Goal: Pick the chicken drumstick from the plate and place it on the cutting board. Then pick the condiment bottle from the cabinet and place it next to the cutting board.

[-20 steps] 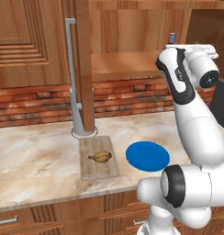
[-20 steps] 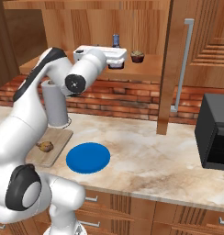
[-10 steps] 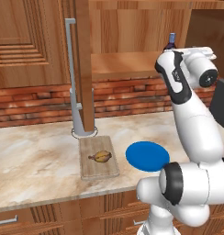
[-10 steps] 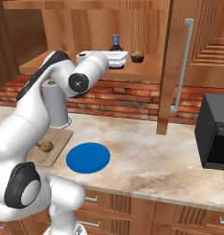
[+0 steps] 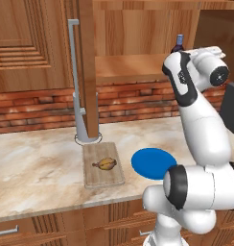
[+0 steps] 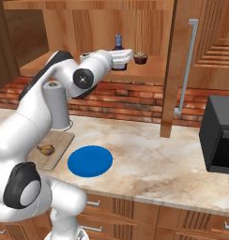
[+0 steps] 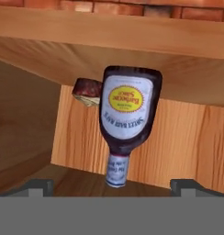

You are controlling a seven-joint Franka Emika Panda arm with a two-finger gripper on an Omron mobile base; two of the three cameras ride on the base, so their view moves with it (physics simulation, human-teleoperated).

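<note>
The condiment bottle (image 7: 128,114), dark brown with a yellowish label, stands on the cabinet shelf (image 6: 88,70). It appears upside down in the rolled hand view. My gripper (image 7: 116,186) is open, with its fingertips (image 7: 40,186) wide apart and the bottle just ahead between them, untouched. In the right base view the gripper (image 6: 127,57) reaches level with the bottle (image 6: 118,44). In the left base view the blue cap of the bottle (image 5: 178,42) peeks over my arm. The chicken drumstick (image 5: 106,164) lies on the cutting board (image 5: 102,178). The blue plate (image 5: 155,163) beside it is bare.
A squat dark cupcake-like object (image 6: 141,57) sits on the shelf right of the bottle. The open cabinet door with its grey handle (image 6: 187,65) hangs to the right. A grey cylinder (image 6: 57,105) stands behind the board. A black appliance (image 6: 222,136) sits at the right of the counter.
My hand has moved forward along the shelf toward the bottle. The drumstick, board and plate have not moved.
</note>
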